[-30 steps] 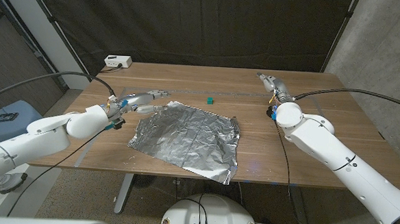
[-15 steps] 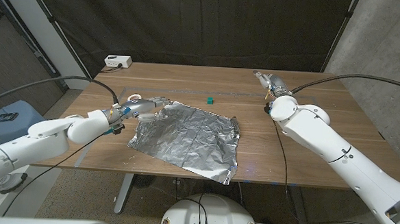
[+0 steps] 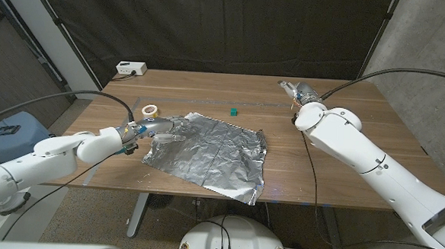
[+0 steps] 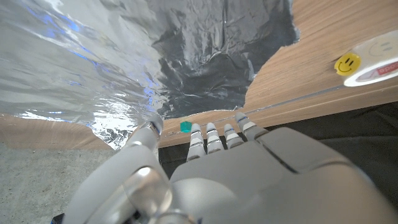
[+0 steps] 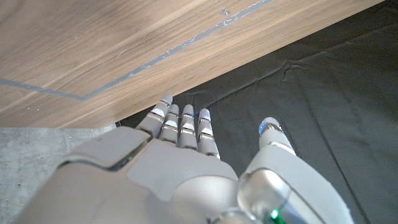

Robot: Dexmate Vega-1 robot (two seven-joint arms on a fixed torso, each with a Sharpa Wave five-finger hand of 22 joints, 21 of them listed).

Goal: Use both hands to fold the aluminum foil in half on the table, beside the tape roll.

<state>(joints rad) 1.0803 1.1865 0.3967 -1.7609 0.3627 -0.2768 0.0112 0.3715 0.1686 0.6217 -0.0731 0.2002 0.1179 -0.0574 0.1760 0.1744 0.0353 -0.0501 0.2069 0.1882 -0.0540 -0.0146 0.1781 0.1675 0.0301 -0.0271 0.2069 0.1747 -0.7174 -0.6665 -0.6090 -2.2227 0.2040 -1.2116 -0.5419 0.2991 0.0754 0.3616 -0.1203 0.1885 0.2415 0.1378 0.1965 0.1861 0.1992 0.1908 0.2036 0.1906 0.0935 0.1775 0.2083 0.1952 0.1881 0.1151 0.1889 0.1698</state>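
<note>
A crinkled aluminum foil sheet (image 3: pixel 208 150) lies spread flat in the middle of the table; in the left wrist view the foil (image 4: pixel 118 56) is seen from its edge. A white tape roll (image 3: pixel 151 109) sits just left of the foil's far left corner, and the same tape roll (image 4: pixel 375 57) carries a yellow smiley sticker. My left hand (image 3: pixel 160 126) reaches over the foil's left edge, fingers straight and apart, holding nothing (image 4: pixel 239 177). My right hand (image 3: pixel 292 88) hovers at the far right of the table, well away from the foil, fingers extended and empty (image 5: pixel 180 158).
A small green cube (image 3: pixel 232 110) stands just beyond the foil's far edge. A white box (image 3: pixel 131 69) sits at the far left corner of the table (image 3: pixel 343 157). A black curtain hangs behind the table. The foil's front corner nears the table's front edge.
My left hand has moved toward me, from over the tape roll onto the foil's left edge, uncovering the roll. My right hand has drifted slightly left and farther back.
</note>
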